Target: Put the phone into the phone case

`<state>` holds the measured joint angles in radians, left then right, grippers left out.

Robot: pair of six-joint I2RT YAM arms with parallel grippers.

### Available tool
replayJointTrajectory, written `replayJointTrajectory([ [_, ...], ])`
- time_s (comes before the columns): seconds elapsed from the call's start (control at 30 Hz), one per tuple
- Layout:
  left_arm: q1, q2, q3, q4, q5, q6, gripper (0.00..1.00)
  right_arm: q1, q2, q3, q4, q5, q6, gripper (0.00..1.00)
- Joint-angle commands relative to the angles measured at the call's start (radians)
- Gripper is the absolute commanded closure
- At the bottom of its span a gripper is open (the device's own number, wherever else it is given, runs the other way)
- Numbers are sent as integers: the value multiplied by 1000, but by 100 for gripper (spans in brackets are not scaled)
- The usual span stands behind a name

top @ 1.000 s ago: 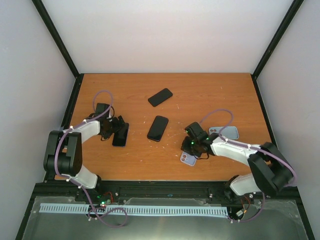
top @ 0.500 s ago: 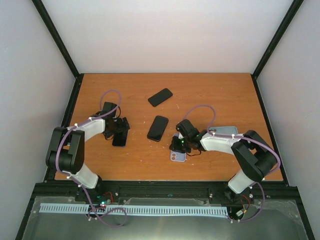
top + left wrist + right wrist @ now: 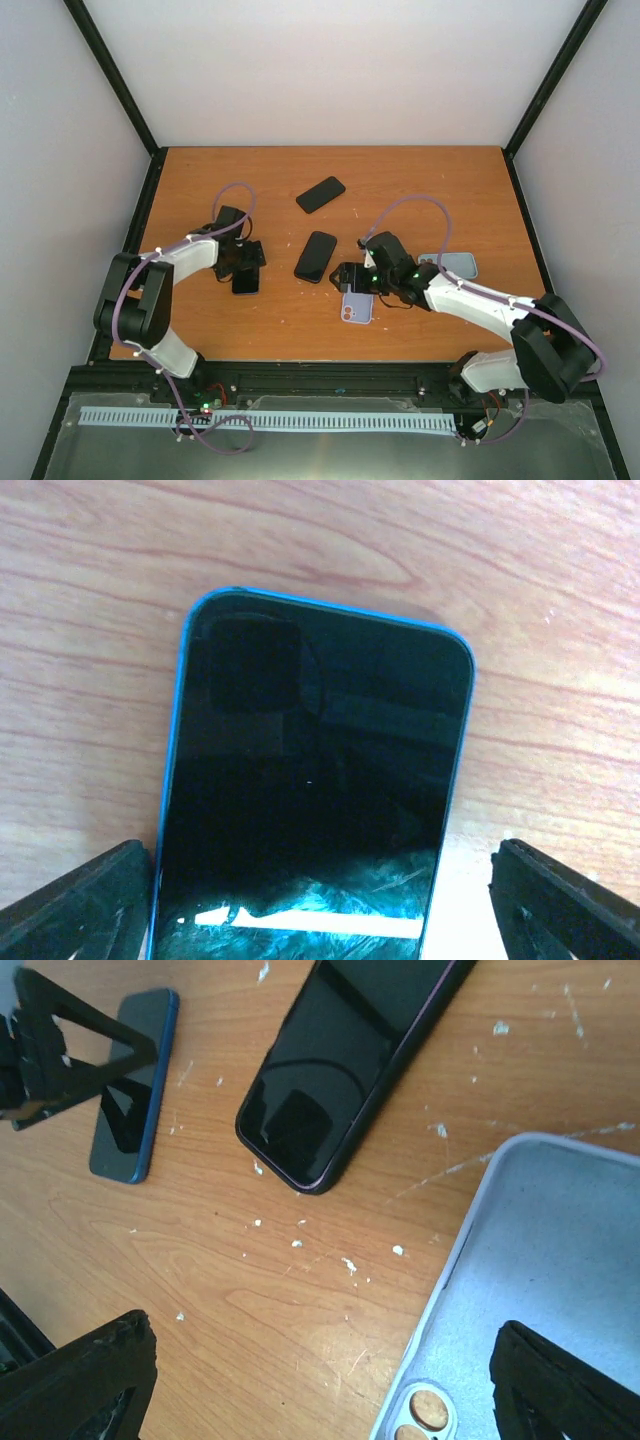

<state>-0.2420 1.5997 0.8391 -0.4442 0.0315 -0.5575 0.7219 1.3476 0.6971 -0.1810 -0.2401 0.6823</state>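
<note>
A black-screened phone with a blue edge (image 3: 310, 780) lies flat on the wooden table (image 3: 430, 200). My left gripper (image 3: 320, 920) stands open over its far end, one finger on each side, not touching it. In the top view this phone (image 3: 245, 283) sits just below the left gripper (image 3: 247, 266). A pale lavender phone case (image 3: 545, 1290) lies inside-up near the table's middle, its camera cutout towards me. My right gripper (image 3: 325, 1390) is open above the case's left edge and holds nothing. From above, the case (image 3: 357, 306) lies just below the right gripper (image 3: 350, 279).
A dark phone (image 3: 316, 256) lies between the two grippers, also seen in the right wrist view (image 3: 350, 1060). Another black phone (image 3: 321, 194) lies farther back. A second pale case (image 3: 455, 265) sits behind the right arm. Black frame rails border the table.
The right gripper carried the lavender case leftward towards the table's middle, then opened and let it go flat on the table. The left gripper shifted slightly right over the blue-edged phone.
</note>
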Motion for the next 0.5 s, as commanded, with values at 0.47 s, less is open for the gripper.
replayJointTrajectory([
  [0.47, -95, 147, 76, -163, -110, -32, 14, 2, -176, -91, -6, 156, -9, 10],
])
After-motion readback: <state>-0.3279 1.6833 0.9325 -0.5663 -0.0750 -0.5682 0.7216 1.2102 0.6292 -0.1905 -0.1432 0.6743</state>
